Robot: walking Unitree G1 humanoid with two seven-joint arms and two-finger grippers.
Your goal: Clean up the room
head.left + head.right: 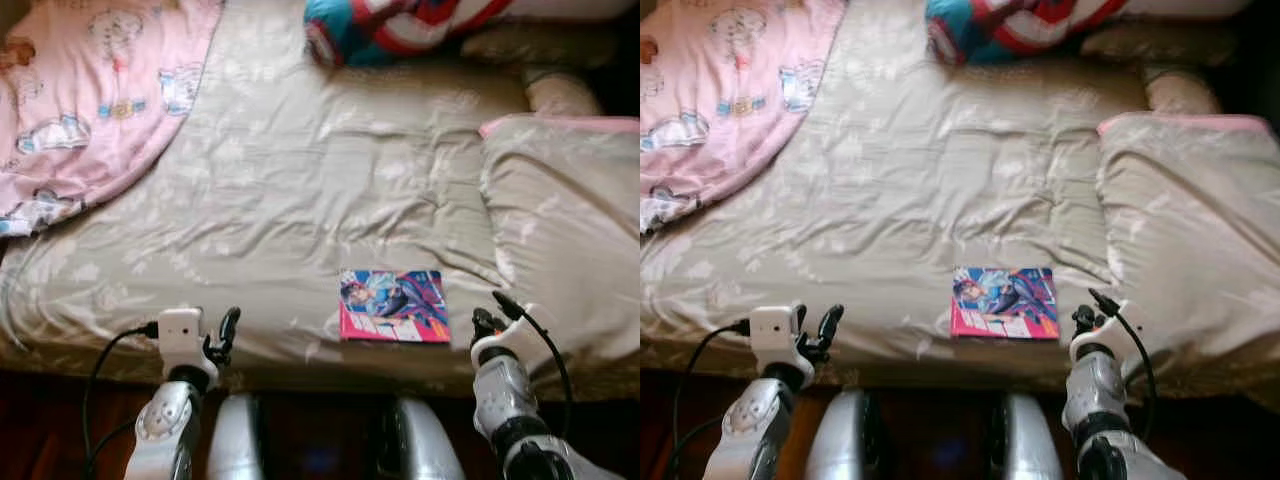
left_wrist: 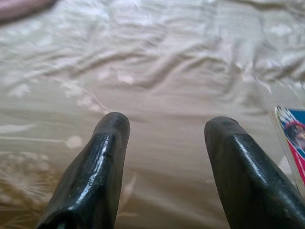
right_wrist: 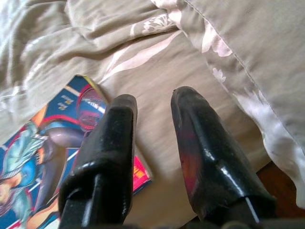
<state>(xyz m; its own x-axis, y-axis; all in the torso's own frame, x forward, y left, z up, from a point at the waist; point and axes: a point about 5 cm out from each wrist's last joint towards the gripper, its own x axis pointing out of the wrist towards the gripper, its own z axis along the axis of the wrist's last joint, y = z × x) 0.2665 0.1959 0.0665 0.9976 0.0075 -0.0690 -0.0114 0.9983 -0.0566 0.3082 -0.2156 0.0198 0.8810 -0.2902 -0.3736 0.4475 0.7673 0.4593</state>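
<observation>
A colourful comic book (image 1: 393, 305) lies flat on the beige bed sheet (image 1: 300, 180) near the bed's front edge. My right gripper (image 1: 488, 318) hovers just to the right of it, open, with nothing between its fingers; in the right wrist view the comic book (image 3: 45, 143) sits beside and under one finger (image 3: 107, 148). My left gripper (image 1: 222, 335) is at the front edge further left, open and empty. In the left wrist view its fingers (image 2: 102, 162) point across bare sheet, with the book's corner (image 2: 293, 138) at the side.
A pink printed blanket (image 1: 90, 90) covers the bed's far left. A red, white and blue plush cushion (image 1: 390, 25) lies at the far side. A beige blanket (image 1: 570, 220) with pink trim fills the right. Dark floor (image 1: 40, 430) runs below the bed edge.
</observation>
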